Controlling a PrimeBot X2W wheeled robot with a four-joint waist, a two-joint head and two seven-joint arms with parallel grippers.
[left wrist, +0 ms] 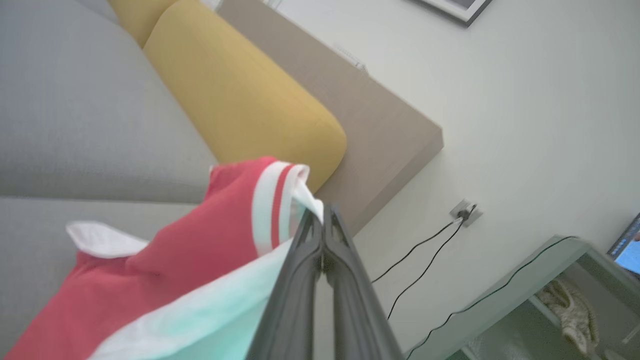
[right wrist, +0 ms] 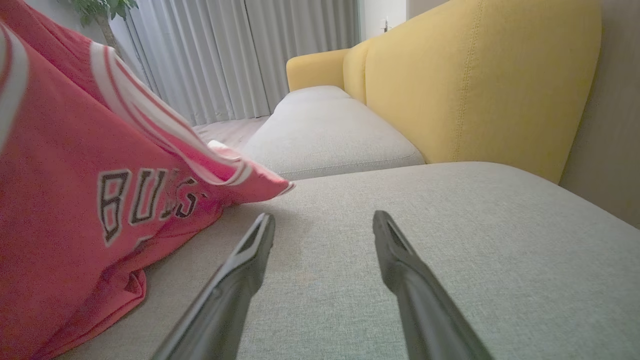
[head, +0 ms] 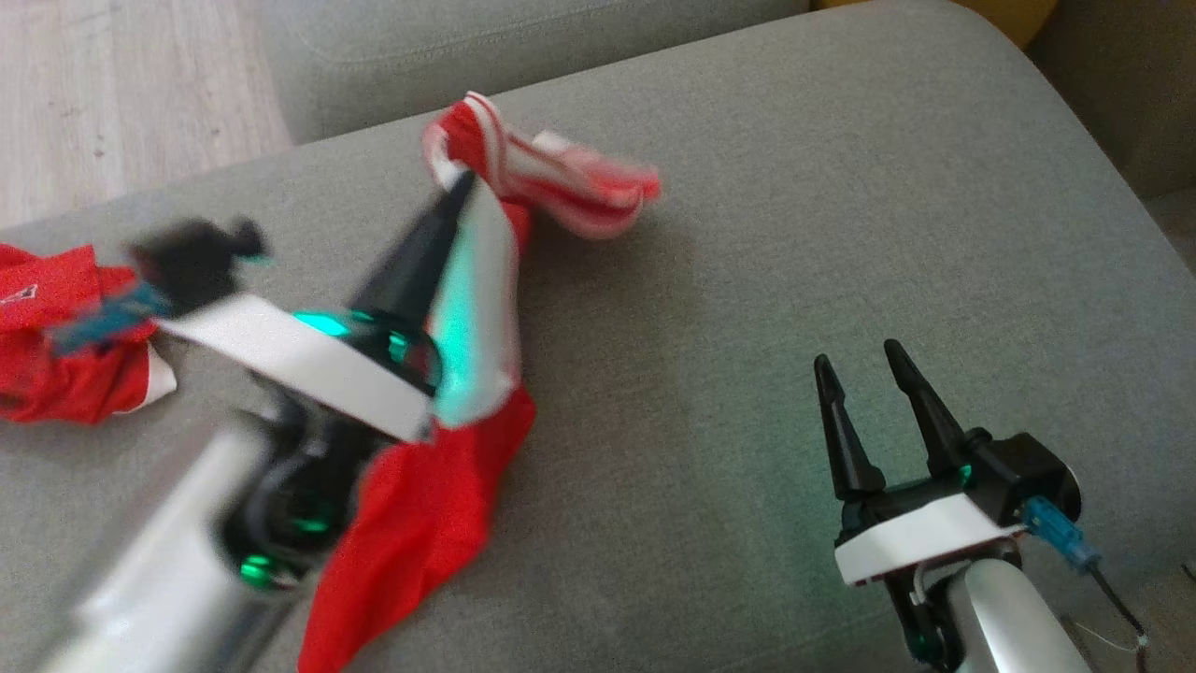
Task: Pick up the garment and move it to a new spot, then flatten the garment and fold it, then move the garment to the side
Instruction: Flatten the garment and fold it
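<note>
**Head view:** The left gripper (head: 460, 187) is pinched shut on the red-and-white striped trim (head: 486, 140) of the jersey (head: 425, 509), lifted above the grey couch seat (head: 794, 206). The cloth drapes from that pinch down past the wrist, and its lower part lies on the seat. More red cloth (head: 65, 327) lies at the far left; I cannot tell whether it is the same piece. The right gripper (head: 858, 360) sits well apart at the lower right, its 2 fingers spread and holding nothing.

**Left wrist view:** The 2 fingers meet at their tips with the trim caught between them. The jersey hangs below and to the left.

**Right wrist view:** The open fingers hover low over bare seat. The lettered front of the jersey is just to their left, with 1 fold touching the seat.

**Handling:** The jersey looks light, thin and limp, so from 1 pinch it will likely sag and bunch. The thicker trim should hold best. Flattening probably calls for a 2nd hold on a far edge.
</note>
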